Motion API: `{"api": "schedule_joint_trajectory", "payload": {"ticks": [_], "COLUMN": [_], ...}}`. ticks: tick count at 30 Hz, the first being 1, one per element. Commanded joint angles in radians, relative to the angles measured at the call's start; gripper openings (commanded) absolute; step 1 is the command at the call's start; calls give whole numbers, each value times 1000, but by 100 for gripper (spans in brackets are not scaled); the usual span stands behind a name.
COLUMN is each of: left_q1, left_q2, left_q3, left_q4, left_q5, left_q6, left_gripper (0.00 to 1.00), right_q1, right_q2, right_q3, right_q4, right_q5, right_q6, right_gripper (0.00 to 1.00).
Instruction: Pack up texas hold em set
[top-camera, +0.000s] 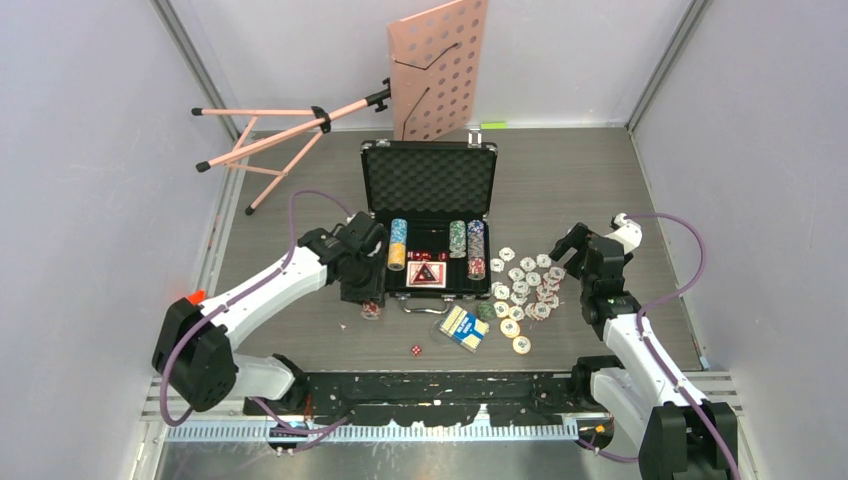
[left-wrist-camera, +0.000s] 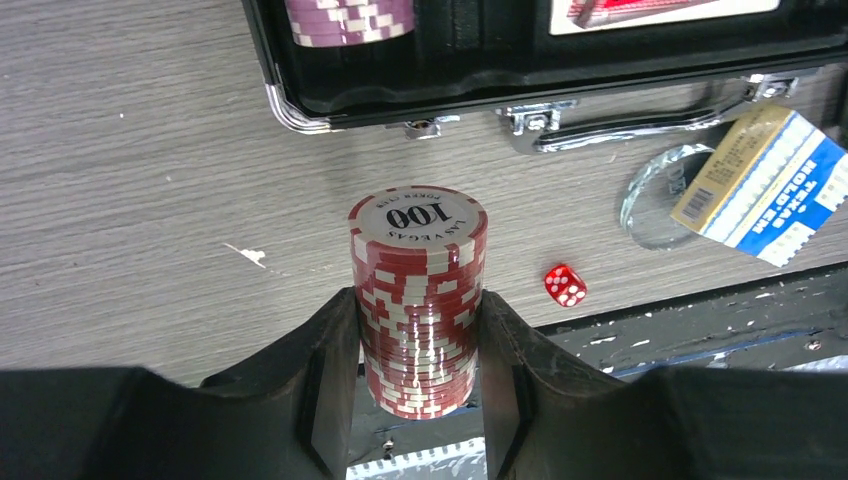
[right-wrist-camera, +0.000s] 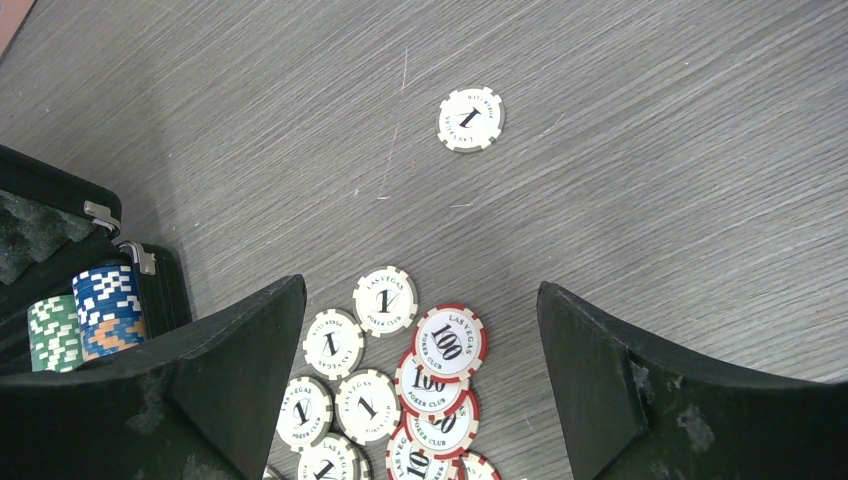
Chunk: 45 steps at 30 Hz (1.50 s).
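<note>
The black case (top-camera: 428, 147) lies open mid-table, lid up, with chip stacks (top-camera: 398, 243) and a card deck (top-camera: 427, 273) in its foam base. Just in front of its left corner my left gripper (top-camera: 372, 305) is shut on a stack of red chips (left-wrist-camera: 415, 240), both fingers pressed to its sides and a "100" face on top. A red die (left-wrist-camera: 565, 285) and a blue-and-yellow card box (left-wrist-camera: 765, 185) lie by the case handle (left-wrist-camera: 620, 125). My right gripper (right-wrist-camera: 420, 290) hangs open over loose white chips (right-wrist-camera: 385, 297) and red chips (right-wrist-camera: 448, 340) to the right of the case.
A pink perforated music stand (top-camera: 440, 65) and its tripod legs (top-camera: 260, 145) lie at the back, behind the case. A clear round disc (left-wrist-camera: 655, 205) sits half under the card box. One white chip (right-wrist-camera: 470, 119) lies apart. A black rail (top-camera: 440, 385) runs along the near edge.
</note>
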<state>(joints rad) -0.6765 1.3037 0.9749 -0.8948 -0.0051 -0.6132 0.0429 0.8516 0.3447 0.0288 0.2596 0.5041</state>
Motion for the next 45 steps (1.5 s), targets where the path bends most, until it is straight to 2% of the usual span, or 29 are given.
{"api": "schedule_joint_trajectory", "payload": {"ticks": [1,19,36,45], "left_q1": [64,194,282,284], "left_q2": [14,179,412,375], "left_q3": [34,94,304,321], "left_q4": [26,78,103,30], "left_q5": [97,195,237,250], "left_q6": [67,151,174,205], "left_gripper": [1,2,0,0], "right_q1": [0,1,0,1], "right_q2": [7,19,24,24], "right_q3": [45,53,53,54], "right_q4": [25,23,23,22], "right_q5": [-1,0,0,0], "right_q6": [-1,-2,-1,-1], "right_gripper": [92,91,90,90]}}
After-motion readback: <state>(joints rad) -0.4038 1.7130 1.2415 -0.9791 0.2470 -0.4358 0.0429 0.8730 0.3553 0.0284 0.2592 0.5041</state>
